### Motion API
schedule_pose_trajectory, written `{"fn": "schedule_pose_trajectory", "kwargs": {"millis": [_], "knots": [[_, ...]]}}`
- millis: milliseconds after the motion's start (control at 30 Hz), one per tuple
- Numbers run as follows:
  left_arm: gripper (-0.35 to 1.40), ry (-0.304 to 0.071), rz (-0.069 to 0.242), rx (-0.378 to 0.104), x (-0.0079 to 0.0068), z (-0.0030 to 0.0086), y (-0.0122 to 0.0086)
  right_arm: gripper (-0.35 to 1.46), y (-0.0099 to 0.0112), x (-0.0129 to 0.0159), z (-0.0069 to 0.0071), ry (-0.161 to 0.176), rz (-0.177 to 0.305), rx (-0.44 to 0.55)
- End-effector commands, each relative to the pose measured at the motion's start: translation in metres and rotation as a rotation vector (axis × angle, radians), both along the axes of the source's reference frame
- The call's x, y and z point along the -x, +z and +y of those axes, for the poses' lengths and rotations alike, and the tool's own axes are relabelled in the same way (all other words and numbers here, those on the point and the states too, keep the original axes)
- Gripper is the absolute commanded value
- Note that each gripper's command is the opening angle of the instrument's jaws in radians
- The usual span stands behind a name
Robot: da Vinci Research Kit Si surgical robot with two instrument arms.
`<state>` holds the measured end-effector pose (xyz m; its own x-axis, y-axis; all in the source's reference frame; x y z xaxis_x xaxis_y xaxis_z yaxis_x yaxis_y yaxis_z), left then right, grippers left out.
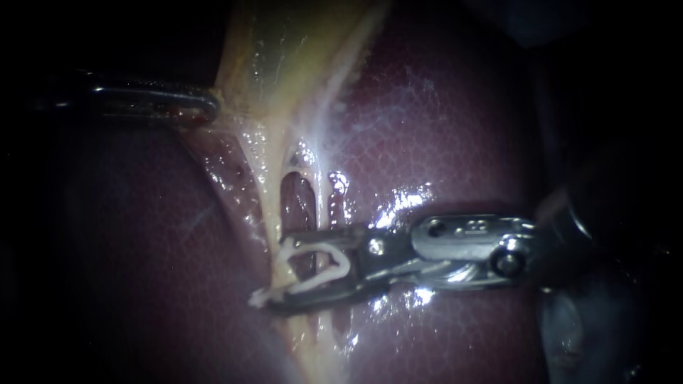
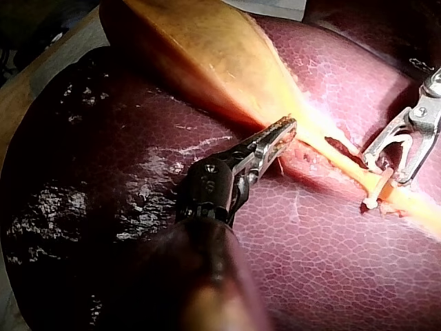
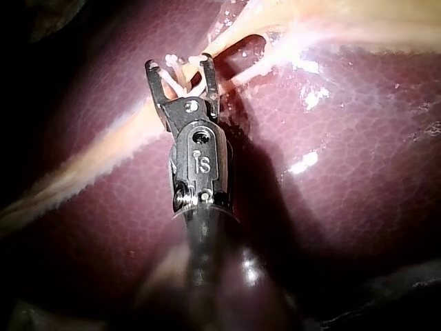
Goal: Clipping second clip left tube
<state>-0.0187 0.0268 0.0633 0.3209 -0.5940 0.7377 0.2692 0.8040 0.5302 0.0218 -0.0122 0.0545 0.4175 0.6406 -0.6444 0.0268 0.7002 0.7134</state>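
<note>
1. Where the right instrument [image 1: 281, 274] comes in nearest the endoscope, its pincer stands wide apart with a white clip [image 1: 306, 286] seated between its two halves, so it is gripping the clip.
2. That clip is open in a V, its tips pointing away from the shaft.
3. Just past the tips of the clip's arms runs the left tube [image 1: 272, 206], a thin yellow strand; the clip has not closed on it.
4. Just beside it is a second, paler tube [image 1: 321, 199], with a dark slit of liver showing between the two.
5. Both tubes lie on the liver [image 1: 441, 128], dark red and wet.
6. Farther off, the tubes widen into the yellow gallbladder [image 1: 284, 50].
7. At the gallbladder's edge, the left instrument [image 1: 210, 107] has its pincer closed on a fold of that yellow tissue, well apart from the clip.
8. Seen from the left wrist, the same pincer [image 2: 288, 126] lies together on the gallbladder's rim.
</note>
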Motion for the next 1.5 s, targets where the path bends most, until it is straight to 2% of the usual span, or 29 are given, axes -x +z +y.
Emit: {"fn": "schedule_pose_trajectory", "kwargs": {"millis": [33, 233, 467, 700, 867, 1000, 1200, 1400, 1500], "knots": [[-0.35, 0.000, 0.000, 0.000, 0.0000, 0.0000, 0.0000, 0.49, 0.0000, 0.0003, 0.0001, 0.004, -0.003, -0.002], [-0.35, 0.000, 0.000, 0.000, 0.0000, 0.0000, 0.0000, 0.49, 0.0009, 0.0013, 0.0002, 0.015, -0.015, -0.031], [-0.35, 0.000, 0.000, 0.000, 0.0000, 0.0000, 0.0000, 0.49, 0.0031, 0.0015, 0.0000, 0.032, -0.014, -0.077], [-0.35, 0.000, 0.000, 0.001, -0.0001, 0.0000, 0.0003, 0.49, 0.0072, 0.0015, -0.0007, 0.042, -0.014, -0.165], [-0.35, 0.001, 0.000, 0.001, -0.0002, 0.0000, 0.0004, 0.49, 0.0101, 0.0016, -0.0005, 0.046, -0.009, -0.224], [-0.35, 0.001, 0.000, 0.001, -0.0002, 0.0000, 0.0004, 0.49, 0.0109, 0.0013, -0.0001, 0.058, 0.022, -0.295], [-0.35, 0.001, 0.000, 0.001, -0.0002, 0.0000, 0.0004, 0.49, 0.0107, -0.0005, 0.0000, 0.053, 0.120, -0.399], [-0.35, 0.001, 0.000, 0.001, -0.0002, 0.0000, 0.0004, 0.49, 0.0094, -0.0023, -0.0003, 0.034, 0.201, -0.478], [-0.35, 0.001, 0.000, 0.001, -0.0001, 0.0000, 0.0005, 0.49, 0.0082, -0.0028, -0.0005, 0.028, 0.220, -0.490]]}}
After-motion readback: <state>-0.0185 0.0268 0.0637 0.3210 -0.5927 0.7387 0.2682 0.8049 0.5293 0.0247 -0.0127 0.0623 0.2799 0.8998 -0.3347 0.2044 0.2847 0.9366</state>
